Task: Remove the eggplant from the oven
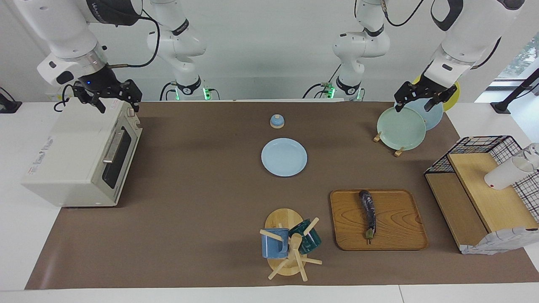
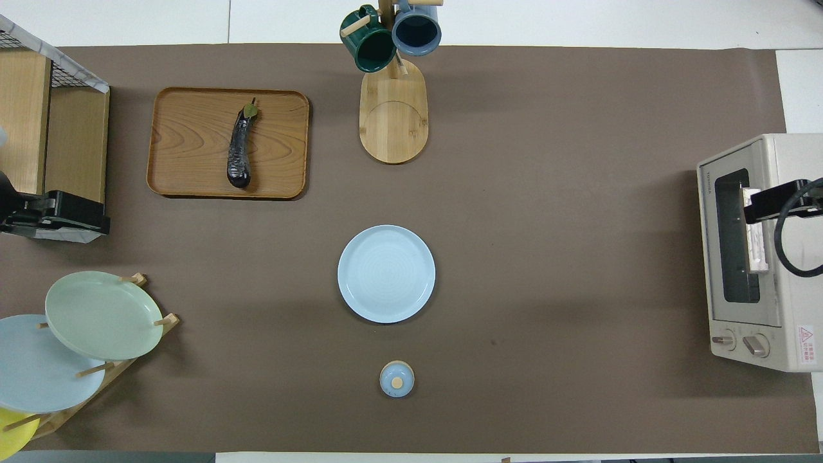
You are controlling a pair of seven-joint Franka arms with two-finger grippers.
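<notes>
The dark purple eggplant (image 1: 367, 212) lies on a wooden tray (image 1: 400, 235) toward the left arm's end of the table, its stem end pointing away from the robots; it also shows in the overhead view (image 2: 239, 151). The off-white oven (image 1: 63, 160) stands at the right arm's end with its glass door (image 1: 113, 162) shut. My right gripper (image 1: 118, 103) hangs open and empty over the middle of the oven's door side. My left gripper (image 1: 413, 106) hangs open and empty over the gap between the plate rack and the shelf.
A light blue plate (image 1: 284, 157) lies mid-table, with a small blue lid (image 1: 276, 121) nearer the robots. A mug tree (image 1: 290, 248) with two mugs stands beside the tray. A plate rack (image 1: 400, 128) and a wire-and-wood shelf (image 1: 484, 193) are at the left arm's end.
</notes>
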